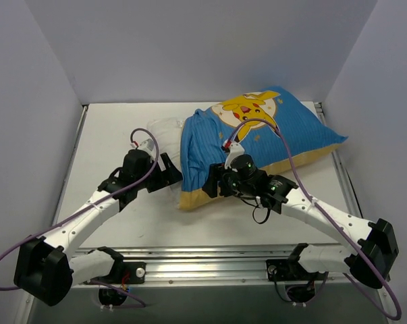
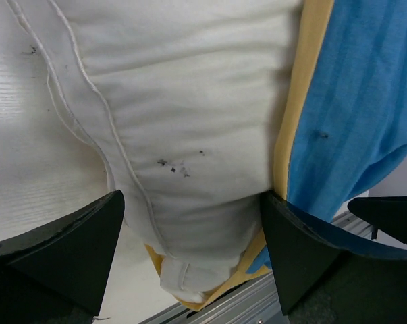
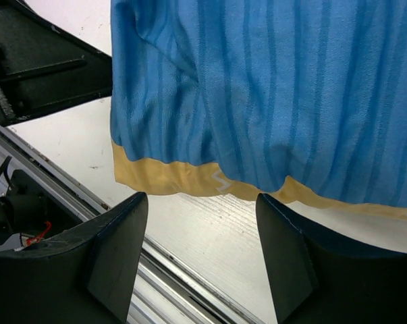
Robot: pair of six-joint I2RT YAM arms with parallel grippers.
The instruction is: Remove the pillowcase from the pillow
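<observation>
Top external view: pillow point(image 1: 164, 131) corner protrudes at nine o'clock from the pillowcase point(image 1: 270, 135), whose long axis runs eight-to-two. My left gripper point(image 1: 168, 170), nearer, straddles that corner, jaws apart; my right gripper point(image 1: 213, 183), jaws apart and empty, faces the case's seven-o'clock hem.

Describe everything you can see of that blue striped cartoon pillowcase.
The blue fabric pillowcase has faint darker stripes, a yellow Pikachu cartoon on a pale circle, small yellow stars and a yellow band along its open edge. It lies rumpled on the white table, covering most of the plump white pillow, whose end pokes out on the left. The right gripper stands open beside the yellow band, not holding it.
</observation>
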